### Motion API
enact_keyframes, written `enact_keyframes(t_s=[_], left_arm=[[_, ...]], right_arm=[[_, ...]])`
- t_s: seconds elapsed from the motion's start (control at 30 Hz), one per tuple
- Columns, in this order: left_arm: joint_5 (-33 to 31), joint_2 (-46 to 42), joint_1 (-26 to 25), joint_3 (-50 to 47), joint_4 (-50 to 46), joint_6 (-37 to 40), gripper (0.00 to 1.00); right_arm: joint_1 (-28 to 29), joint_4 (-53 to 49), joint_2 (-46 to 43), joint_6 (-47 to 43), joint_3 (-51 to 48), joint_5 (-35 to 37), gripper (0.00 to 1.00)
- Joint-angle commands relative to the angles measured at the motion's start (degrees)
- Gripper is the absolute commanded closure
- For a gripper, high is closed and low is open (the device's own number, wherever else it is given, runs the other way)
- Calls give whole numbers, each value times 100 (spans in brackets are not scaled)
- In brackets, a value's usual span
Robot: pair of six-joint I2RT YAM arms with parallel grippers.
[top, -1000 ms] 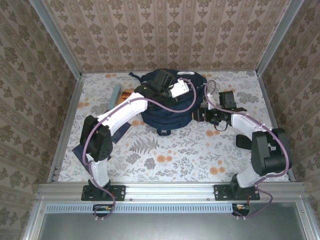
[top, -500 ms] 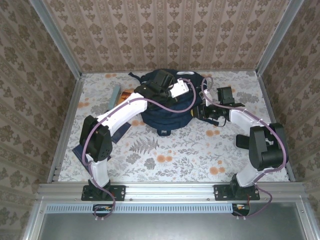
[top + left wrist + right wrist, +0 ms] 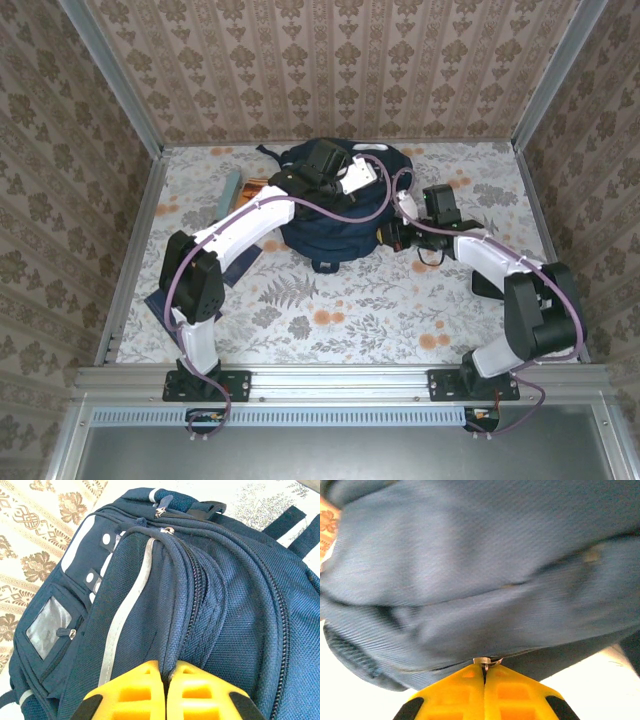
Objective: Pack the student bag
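Far middle of the table, lying flat: the bag, upper part covered from above by the left arm. From the left wrist, cut off at the right and bottom edges. Left gripper pinched fully together on a raised fold of navy webbing atop the bag. From the right wrist, blurred blue cloth close up. Right gripper closed tight on a small metal zip pull, with the zip line hard to trace. Partly hidden by the left arm: a teal item, something orange, a dark flat thing. Clear window pocket on the bag's front, too dim to read.
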Motion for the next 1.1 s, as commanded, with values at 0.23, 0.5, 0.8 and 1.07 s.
enact_keyframes(t_s=[0.23,0.5,0.8,1.07], left_arm=[[-95,-135,-35,313,851,-1097,100],[86,-396,51,-97,1011,-1312,100],[242,-517,119,-325,1195,-1516,100],[390,-583,120,-392,1214,-1585,100]], right_arm=[[1400,1446,-443,1094,-427,386,100],[1030,1774,-1262,1974,-1114,1036,71],[172,1502,-2128,4061,-1558,1630,26],[-245,2055,-1360,5789,-1222,935,22]])
